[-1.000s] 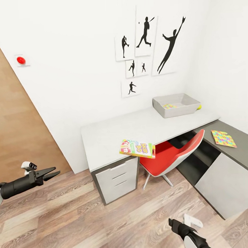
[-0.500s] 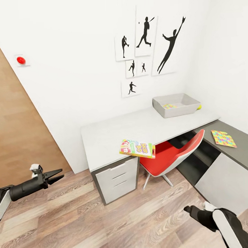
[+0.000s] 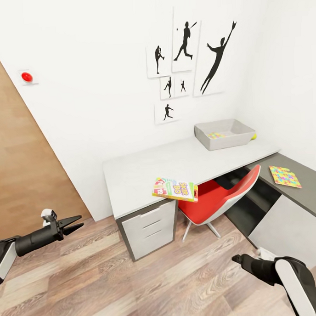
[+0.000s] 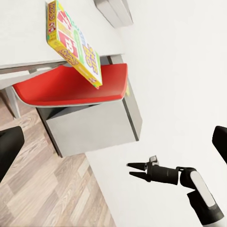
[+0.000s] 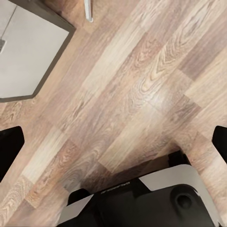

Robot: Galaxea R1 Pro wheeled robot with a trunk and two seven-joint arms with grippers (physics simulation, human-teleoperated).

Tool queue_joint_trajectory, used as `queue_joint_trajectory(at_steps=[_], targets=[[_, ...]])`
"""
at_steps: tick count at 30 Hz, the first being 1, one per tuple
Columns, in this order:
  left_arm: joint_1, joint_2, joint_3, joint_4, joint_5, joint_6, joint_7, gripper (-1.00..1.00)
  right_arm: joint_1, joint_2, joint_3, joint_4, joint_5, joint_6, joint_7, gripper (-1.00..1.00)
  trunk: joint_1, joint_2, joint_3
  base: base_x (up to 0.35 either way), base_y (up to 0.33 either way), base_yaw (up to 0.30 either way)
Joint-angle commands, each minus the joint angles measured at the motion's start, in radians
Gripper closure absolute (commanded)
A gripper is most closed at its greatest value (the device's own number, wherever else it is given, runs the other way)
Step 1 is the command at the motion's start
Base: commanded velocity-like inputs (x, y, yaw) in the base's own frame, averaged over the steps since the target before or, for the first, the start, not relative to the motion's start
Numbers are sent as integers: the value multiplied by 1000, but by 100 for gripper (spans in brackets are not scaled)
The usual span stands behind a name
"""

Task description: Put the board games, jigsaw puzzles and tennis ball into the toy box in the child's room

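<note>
Colourful board game (image 3: 175, 189) overhung the bench (image 3: 144, 170) edge; left gripper (image 3: 73, 223), jaws apart and empty, should reach it next; right gripper's (image 3: 240, 261) jaws unclear.

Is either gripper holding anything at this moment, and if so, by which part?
Nothing is held. The left gripper is open and empty over the floor; the right gripper is spread, nothing between its fingers.
</note>
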Motion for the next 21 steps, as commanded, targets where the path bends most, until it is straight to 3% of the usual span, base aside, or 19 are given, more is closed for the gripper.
queue_joint_trajectory(at_steps=[1, 11, 21], targets=[[-1, -1, 0, 0, 2, 10, -2, -100, -1, 1, 0, -3, -10, 4, -9, -100, 1, -2, -1, 0, 0, 0], [-1, -2, 0, 0, 2, 10, -2, -100, -1, 11, 38, -7, -7, 5, -11, -100, 1, -2, 13, 0, 0, 0], [-1, -3, 0, 0, 2, 10, -2, -100, -1, 6, 51, -36, -8, 7, -8, -100, 1, -2, 21, 0, 0, 0]])
